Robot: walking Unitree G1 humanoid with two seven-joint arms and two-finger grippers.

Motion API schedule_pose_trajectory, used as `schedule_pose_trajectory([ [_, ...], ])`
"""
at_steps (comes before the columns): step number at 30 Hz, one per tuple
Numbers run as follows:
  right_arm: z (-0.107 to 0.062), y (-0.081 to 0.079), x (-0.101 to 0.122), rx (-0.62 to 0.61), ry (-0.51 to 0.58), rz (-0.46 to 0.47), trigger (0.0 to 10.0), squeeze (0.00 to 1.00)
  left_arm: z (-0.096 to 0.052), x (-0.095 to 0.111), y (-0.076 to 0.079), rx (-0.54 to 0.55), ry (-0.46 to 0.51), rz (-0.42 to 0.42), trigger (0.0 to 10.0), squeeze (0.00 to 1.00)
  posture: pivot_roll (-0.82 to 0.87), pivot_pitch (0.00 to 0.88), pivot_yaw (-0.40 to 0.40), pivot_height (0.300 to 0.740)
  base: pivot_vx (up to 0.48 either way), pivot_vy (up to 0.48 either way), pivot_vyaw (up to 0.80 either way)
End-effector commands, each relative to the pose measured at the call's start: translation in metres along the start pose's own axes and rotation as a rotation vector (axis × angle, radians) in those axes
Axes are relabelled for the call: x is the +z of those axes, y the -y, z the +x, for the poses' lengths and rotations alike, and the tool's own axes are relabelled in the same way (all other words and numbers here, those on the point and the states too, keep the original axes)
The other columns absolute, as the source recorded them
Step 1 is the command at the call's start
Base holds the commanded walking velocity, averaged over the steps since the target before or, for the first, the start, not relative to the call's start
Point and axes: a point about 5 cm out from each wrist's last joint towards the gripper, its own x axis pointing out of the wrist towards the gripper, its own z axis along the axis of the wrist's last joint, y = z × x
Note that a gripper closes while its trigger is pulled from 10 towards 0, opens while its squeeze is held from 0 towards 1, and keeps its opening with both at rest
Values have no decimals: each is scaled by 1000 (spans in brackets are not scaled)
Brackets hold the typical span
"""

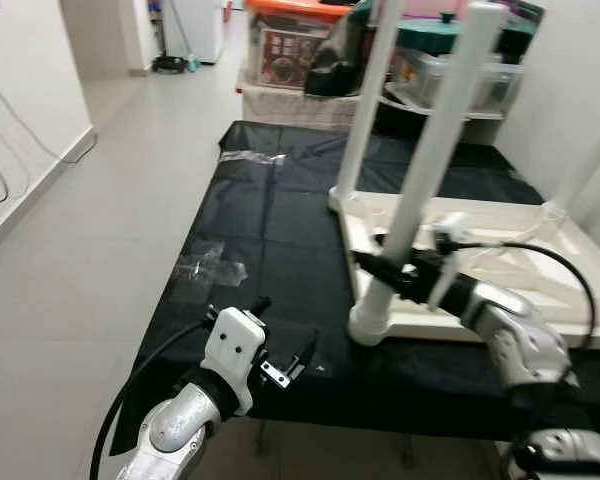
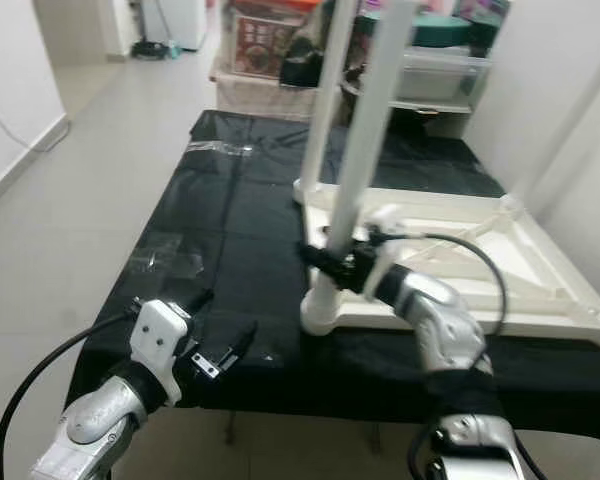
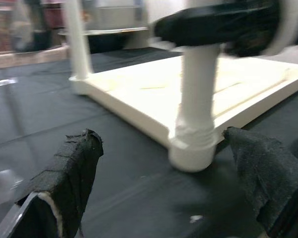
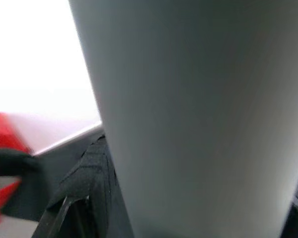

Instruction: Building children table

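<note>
A black plastic sheet (image 1: 270, 230) covers a table top, glossy and creased, taped at spots. On it lies the white children's table (image 1: 520, 265) upside down, its ribbed underside up. Two smooth round legs stand upright from its corners, long axes vertical: the near leg (image 1: 430, 170) and the far leg (image 1: 372, 95). Behind stand clear storage bins (image 1: 300, 40), contents unclear. The right gripper (image 1: 400, 272) clamps the near leg low down. The left gripper (image 1: 285, 340) hovers over the sheet, its cloth-padded fingers (image 3: 72, 173) spread apart.
</note>
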Motion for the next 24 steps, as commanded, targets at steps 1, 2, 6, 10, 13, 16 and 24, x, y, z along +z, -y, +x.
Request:
schedule_pose_trajectory([
  [1,13,-9,-11,95,-57,6,10000,0,1,0,2,-20,4,-8,10000,0,145,0,-107,740,0,0,0],
  [2,21,-12,-15,144,-90,-4,10000,0,1,0,3,-24,4,-9,10000,0,145,0,-107,740,0,0,0],
  [6,34,-20,-26,235,-170,-30,10000,0,1,-1,2,-24,3,-9,10000,0,156,0,-111,740,0,0,0],
  [10,38,-23,-34,206,-170,-21,0,0,1,-2,2,-23,4,-9,10000,0,157,0,-114,740,0,0,0],
  [13,39,-21,-37,145,-164,-28,0,0,1,-2,3,-22,5,-8,10000,0,157,0,-113,740,0,0,0],
  [16,40,-14,-39,-28,-117,-46,0,0,1,-3,2,-16,7,-6,10000,0,149,0,-113,740,0,0,0],
  [24,20,-6,-42,-943,-8,-29,0,0,1,-6,1,0,-1,-11,10000,0,135,0,-120,740,0,0,0],
])
